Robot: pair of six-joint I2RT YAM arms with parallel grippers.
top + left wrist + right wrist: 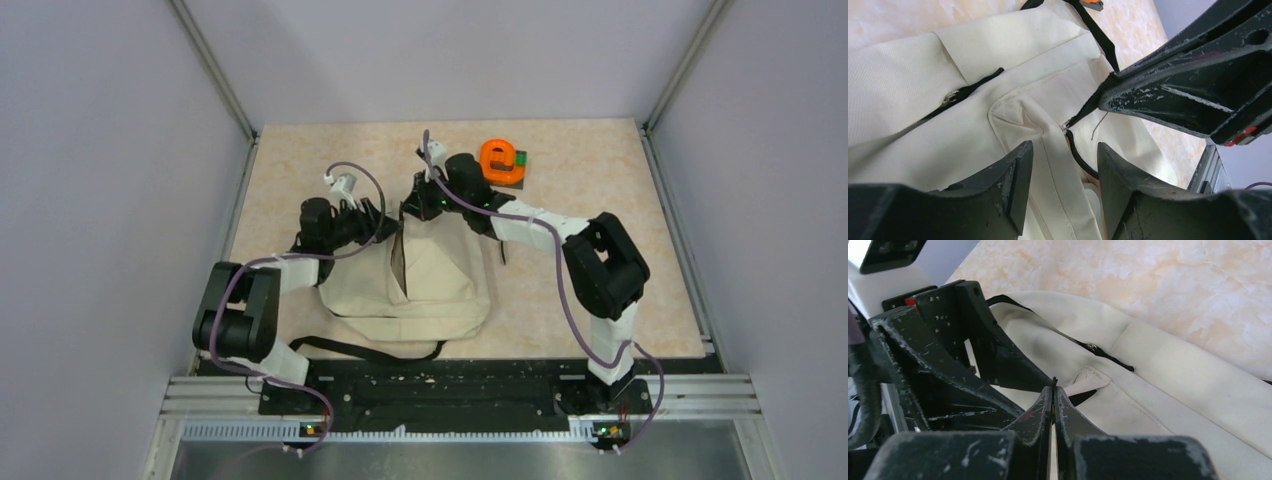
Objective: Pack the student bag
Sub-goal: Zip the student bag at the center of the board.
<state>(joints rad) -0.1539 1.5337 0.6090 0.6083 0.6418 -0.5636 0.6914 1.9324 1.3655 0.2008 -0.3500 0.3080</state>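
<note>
The student bag (430,285) is a cream fabric backpack lying flat in the middle of the table, top end away from the arm bases. My left gripper (1063,167) is open at the bag's top left. Its fingers (1015,175) straddle a raised seam of cream fabric next to the black zipper track (1080,157). My right gripper (1054,390) is shut on a thin black zipper pull (1091,106) at the bag's top edge. In the top view the two grippers meet, left gripper (392,222) beside right gripper (418,207). A second zipper (965,92) crosses the front pocket.
An orange object (500,158) rests on a dark block at the back of the table, right of the bag. A black strap (370,350) trails from the bag's near end toward the arm bases. Grey walls enclose the table on three sides.
</note>
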